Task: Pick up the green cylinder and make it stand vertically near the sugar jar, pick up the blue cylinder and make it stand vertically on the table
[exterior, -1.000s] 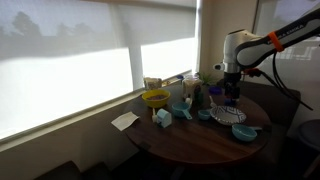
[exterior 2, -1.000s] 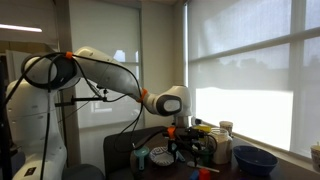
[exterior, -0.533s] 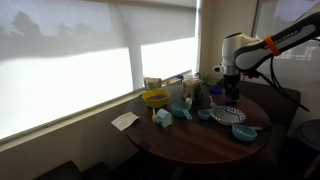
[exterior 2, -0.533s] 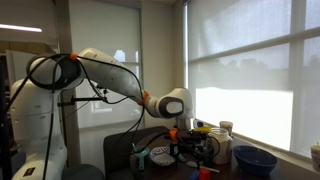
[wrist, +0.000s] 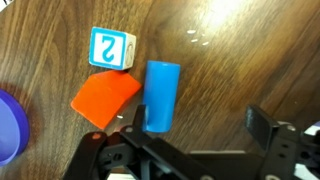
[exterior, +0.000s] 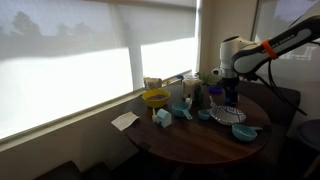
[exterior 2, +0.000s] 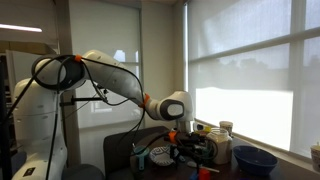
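Wrist view, L to R: rim of a purple bowl (wrist: 6, 130) at the frame edge. Next, a white letter block (wrist: 112, 48) w/ a blue mark on its top face. Orange block (wrist: 105, 98) sits just below it in frame, tilted, just beside the blue cylinder (wrist: 162, 95). Blue cylinder lies on its side on the dark wood desk (wrist: 250, 50), long axis running up-down in frame, not upright. Pincer (wrist: 197, 125) hangs over it w/ jaws wide apart, nothing held. Cylinder's near end sits btw the fingers, close to the one by the orange block; the other finger (wrist: 260, 122) is well apart from it.

In an exterior view, L to R: sheet of paper (exterior: 125, 120) near the desk's edge, yellow funnel-like bowl (exterior: 155, 98), teal bits and jars by the window, then the arm (exterior: 240, 50) reaching down, pincer low over the desk next to a blue dish (exterior: 228, 116).

In an exterior view, the arm bends in from the frame's left side and a dark blue bowl (exterior 2: 255, 160) sits far to the other side.

Green cylinder: beside the white jar by the window in an exterior view.
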You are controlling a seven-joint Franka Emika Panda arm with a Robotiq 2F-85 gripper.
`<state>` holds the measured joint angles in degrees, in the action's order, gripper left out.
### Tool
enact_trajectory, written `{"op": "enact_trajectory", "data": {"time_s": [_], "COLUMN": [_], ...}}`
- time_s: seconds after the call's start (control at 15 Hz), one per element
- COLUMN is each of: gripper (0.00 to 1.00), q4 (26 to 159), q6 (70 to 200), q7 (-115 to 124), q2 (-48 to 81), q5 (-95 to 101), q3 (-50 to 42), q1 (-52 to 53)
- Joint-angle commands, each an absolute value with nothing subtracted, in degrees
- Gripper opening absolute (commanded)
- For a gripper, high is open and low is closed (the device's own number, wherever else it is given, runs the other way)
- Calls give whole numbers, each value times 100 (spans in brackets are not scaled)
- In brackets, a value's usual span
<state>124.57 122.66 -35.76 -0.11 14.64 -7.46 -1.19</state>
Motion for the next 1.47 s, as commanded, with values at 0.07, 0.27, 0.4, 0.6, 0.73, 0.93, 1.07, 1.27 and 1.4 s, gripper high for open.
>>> {"op": "enact_trajectory", "data": {"time_s": [0.07, 0.27, 0.4, 0.6, 0.73, 0.93, 1.07, 1.27, 1.4], "gripper": [100, 100, 100, 100, 99, 73, 58, 35, 23], "q4": [12388, 12384, 12382, 12393, 12392, 12399, 12414, 12433, 12438], "q6": [12363, 12343, 12293, 12303, 12298, 12316, 12339, 12352, 12356], "q7": [-3338, -3447, -3529, -3635, -3693, -3761, -3822, -3906, -3971], "q2": [115, 149, 159, 145, 140, 137, 132, 114, 80], "q5": [1693, 1551, 1483, 1453, 1423, 1372, 1338, 1283, 1209], "q3": [-614, -602, -584, -561, -554, -553, -556, -565, -574], "q1": [-225, -222, -220, -225, -229, -233, -238, -251, -261]}}
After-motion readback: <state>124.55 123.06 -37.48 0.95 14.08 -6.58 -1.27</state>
